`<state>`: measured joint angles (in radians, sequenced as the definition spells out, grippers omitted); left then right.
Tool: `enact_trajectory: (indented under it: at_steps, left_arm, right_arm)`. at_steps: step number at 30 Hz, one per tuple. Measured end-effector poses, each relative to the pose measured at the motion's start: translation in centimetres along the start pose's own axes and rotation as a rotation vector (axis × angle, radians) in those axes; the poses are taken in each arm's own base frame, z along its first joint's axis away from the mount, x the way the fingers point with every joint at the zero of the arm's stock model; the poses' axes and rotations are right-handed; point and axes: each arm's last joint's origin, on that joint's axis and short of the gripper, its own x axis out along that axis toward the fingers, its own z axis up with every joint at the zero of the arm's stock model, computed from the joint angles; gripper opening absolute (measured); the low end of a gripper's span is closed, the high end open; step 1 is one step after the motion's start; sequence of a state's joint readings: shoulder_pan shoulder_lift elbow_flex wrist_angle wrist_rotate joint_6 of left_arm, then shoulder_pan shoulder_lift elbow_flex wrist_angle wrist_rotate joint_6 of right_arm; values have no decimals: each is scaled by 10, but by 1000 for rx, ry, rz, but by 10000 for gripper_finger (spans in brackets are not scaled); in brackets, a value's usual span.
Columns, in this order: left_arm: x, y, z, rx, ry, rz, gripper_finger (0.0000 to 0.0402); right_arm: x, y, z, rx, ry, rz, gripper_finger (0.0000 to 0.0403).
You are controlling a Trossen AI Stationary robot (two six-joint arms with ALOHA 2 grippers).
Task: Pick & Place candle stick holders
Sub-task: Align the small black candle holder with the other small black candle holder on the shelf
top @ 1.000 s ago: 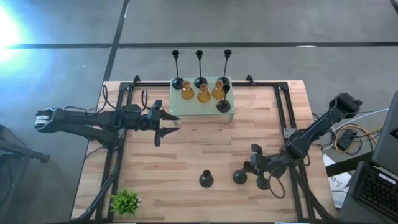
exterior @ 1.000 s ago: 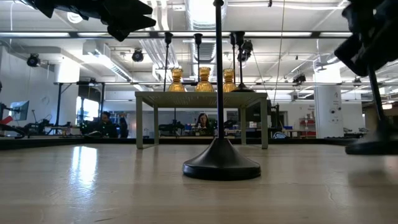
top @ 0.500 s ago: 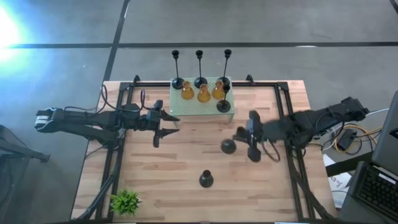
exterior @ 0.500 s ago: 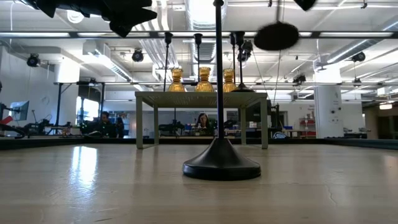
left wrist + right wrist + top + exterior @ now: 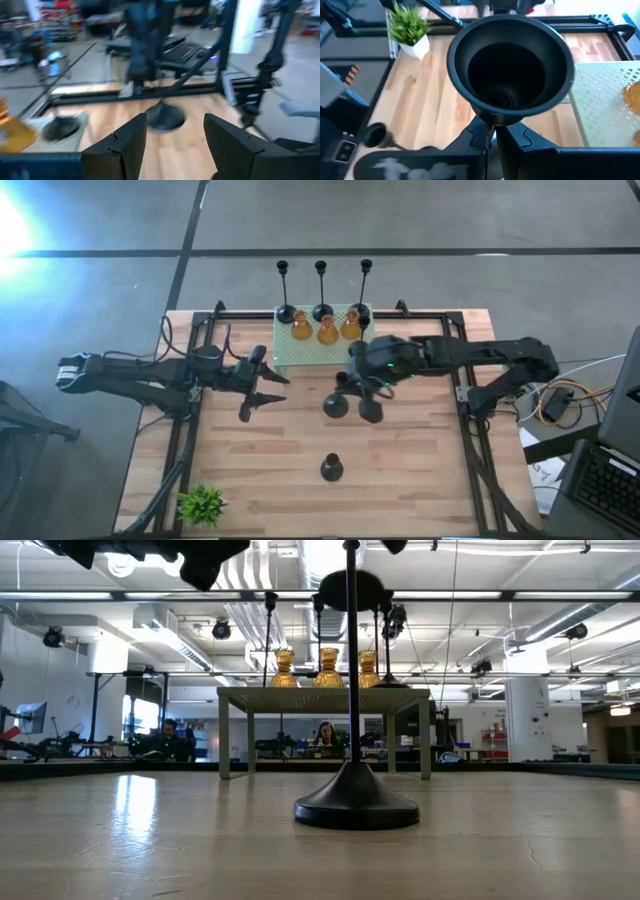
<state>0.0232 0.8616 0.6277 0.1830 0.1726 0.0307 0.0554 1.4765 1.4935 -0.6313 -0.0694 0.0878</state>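
My right gripper (image 5: 352, 400) is shut on a tall black candle stick holder (image 5: 335, 405) in the air over the table's middle, just near of the mint-green stand (image 5: 300, 356). Three tall black stems (image 5: 321, 290) and three amber glass holders (image 5: 327, 332) stand on the stand on their bases. Another black candle stick holder sits at the stand's right end. A third black holder (image 5: 331, 469) stands on its base near the front edge. My left gripper (image 5: 260, 390) is open and empty, left of the stand. My right gripper pinches the holder's narrow stem between its two fingers, coming from the table's right. The holder is lifted clear and hangs about upright, its hollow cup (image 5: 510, 60) turned up toward the wrist camera.
A small leafy plant (image 5: 201, 503) stands at the near left corner. Black rails (image 5: 455, 370) run along the table's sides and far edge. Bare wood lies between the stand and the front holder.
My right gripper has lifted the black candle stick holder off the table at the near right. It has carried the holder up and toward the far left, close to the stand. The holder has gone from standing on the wood to hanging clear and about upright.
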Motion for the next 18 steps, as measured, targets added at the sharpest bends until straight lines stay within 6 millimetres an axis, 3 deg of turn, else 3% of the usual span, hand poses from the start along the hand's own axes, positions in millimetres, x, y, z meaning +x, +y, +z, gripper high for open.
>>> enact_trajectory:
  at_steps: [9, 18]
  left_arm:
    - [2, -4, 8, 10, -96, -163, 202]
    - [29, 1, 9, 33, -84, -164, 202]
  right_arm:
    - [28, -4, 26, -42, -5, 32, 11]
    - [35, -3, 44, -68, -40, 74, 12]
